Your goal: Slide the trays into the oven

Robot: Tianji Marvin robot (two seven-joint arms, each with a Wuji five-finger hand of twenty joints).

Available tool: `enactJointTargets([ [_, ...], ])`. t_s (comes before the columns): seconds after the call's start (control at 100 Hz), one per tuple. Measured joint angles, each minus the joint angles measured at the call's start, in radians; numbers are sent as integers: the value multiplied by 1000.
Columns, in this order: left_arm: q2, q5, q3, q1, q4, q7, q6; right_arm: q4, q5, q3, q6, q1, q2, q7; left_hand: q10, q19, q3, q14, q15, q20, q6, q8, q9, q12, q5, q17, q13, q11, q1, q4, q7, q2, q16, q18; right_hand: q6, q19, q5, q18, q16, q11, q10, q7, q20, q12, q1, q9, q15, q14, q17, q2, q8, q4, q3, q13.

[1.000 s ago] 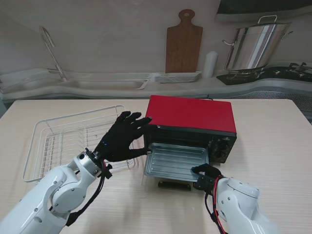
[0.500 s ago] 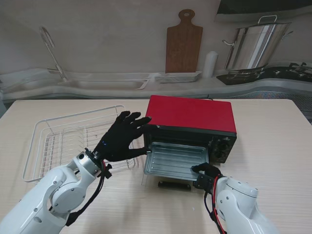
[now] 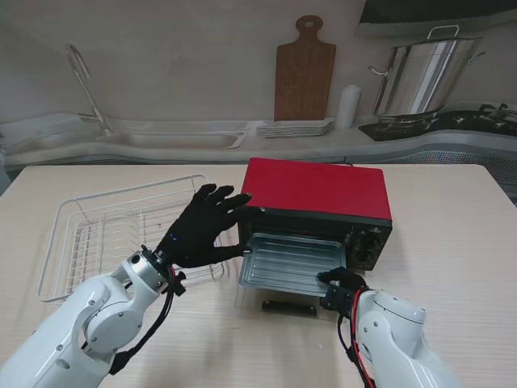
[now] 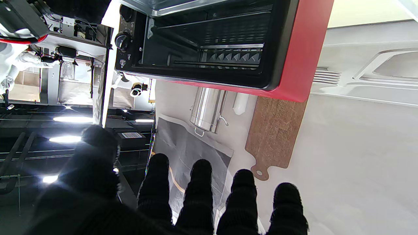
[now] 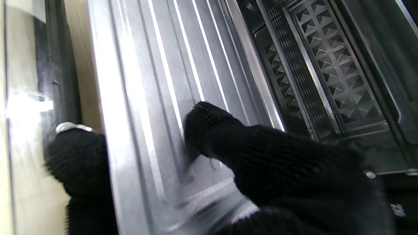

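The stand view shows you the tray (image 3: 292,265) part-way into the oven (image 3: 317,212), its near edge still out over the open door (image 3: 283,305). Your right hand (image 3: 343,284) is pinched on the tray's near right corner, thumb on the ribbed floor, other fingers (image 5: 78,163) under the rim. Your left hand (image 3: 202,226) is spread wide, holding nothing, in the air in front of the oven's left front corner. Expect thin sheet metal: light, stiff, slick. Hold the rim rather than the floor, and push level so it does not jam.
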Motion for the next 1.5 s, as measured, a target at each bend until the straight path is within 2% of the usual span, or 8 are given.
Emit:
enactJointTargets([
  [1.5, 1, 5, -1, -2, -3, -7, 6, 62, 11, -27, -30, 69, -10, -45, 0, 0, 0, 0, 0, 0, 0, 0, 0, 0, 0, 0, 0, 0, 0, 0, 0, 0, 0, 0, 4, 1, -19, -10, 13, 9, 0, 20, 10, 0, 0, -26, 13, -1, 33, 6, 1, -1, 0, 0],
])
